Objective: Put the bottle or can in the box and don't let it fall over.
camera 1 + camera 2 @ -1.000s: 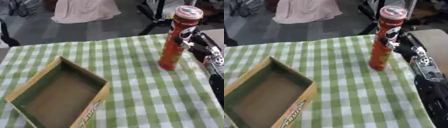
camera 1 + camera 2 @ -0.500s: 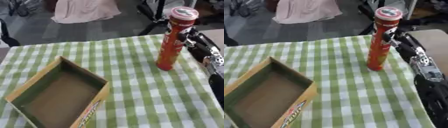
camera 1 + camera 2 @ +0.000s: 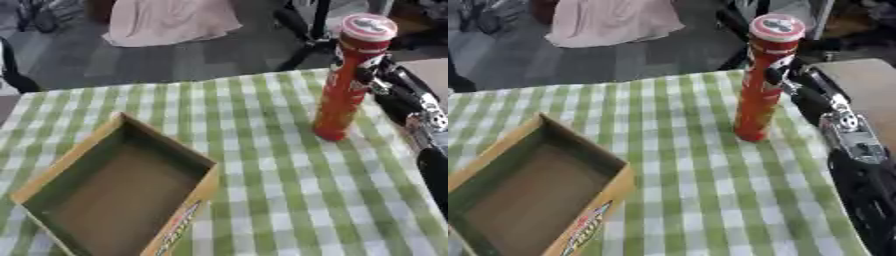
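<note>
One tall red can (image 3: 759, 82) stands on the green-checked tabletop (image 3: 684, 185), and against the frames of a second ago it sits a little nearer the cardboard box (image 3: 114, 190), having slid toward the box side while the right hand (image 3: 791, 80) goes along with it. The can's tilt has changed little: its long axis runs almost straight up, with the lidded top leaning slightly toward the right hand and away from the box, and its base rests on the cloth.

The right hand comes in from the side of the can opposite the box and touches the can's upper half. Dark fingers (image 3: 366, 75) curl round the tube there, gripping it. The silver and black forearm (image 3: 850, 140) trails back from the hand, still farther from the box. The left hand shows in neither view.

The box lies well apart from the can, open side up, its brown floor bare, one printed side wall facing the camera. Bare checked cloth fills the stretch between can and box, with no object in it.

Beyond the tabletop's far edge, behind the box, a pale pink cloth (image 3: 171, 22) hangs over the grey floor, and black stand legs (image 3: 302, 30) rise behind the can.
</note>
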Available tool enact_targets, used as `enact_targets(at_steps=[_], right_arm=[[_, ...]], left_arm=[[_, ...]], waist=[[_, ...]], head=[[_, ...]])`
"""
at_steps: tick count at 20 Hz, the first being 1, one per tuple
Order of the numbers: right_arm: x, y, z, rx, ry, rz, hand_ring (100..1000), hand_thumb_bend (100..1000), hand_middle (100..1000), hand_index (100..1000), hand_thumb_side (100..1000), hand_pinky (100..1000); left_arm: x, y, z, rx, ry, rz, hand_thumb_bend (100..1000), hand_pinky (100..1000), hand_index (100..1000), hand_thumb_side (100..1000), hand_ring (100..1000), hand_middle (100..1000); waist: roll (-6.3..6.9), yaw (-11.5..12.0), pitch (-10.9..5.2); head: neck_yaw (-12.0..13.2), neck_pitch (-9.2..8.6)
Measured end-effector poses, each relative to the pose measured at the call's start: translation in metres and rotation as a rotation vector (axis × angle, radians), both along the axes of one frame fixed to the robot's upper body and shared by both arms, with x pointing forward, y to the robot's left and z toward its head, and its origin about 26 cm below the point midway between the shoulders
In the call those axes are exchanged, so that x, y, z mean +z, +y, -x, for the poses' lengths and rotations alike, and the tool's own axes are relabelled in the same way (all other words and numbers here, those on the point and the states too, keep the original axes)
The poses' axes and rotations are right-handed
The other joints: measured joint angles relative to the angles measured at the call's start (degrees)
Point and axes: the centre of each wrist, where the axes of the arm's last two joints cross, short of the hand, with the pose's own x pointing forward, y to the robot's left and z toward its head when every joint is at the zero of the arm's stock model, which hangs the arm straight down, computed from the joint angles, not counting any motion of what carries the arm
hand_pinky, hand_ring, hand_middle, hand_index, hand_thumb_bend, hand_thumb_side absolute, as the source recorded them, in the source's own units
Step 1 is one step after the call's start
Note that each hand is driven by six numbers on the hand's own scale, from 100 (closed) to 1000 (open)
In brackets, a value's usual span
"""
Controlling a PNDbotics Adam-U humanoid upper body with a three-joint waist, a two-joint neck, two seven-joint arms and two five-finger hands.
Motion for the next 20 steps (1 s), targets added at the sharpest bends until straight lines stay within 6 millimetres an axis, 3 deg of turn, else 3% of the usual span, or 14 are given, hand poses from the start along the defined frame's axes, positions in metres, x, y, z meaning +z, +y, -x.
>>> enact_targets(at_steps=[20], right_arm=[[0.0015,0.0087,-0.0039,-0.001,0.007,0.005,1000,569,1000,952,505,773]], left_arm=[[0.0000,-0.0008,-0.0002,-0.001,-0.002,0.003,111,1000,767,853,665,673]], waist=[[-0.16,0.30,0.05]], head=[[-0.05,0.00]])
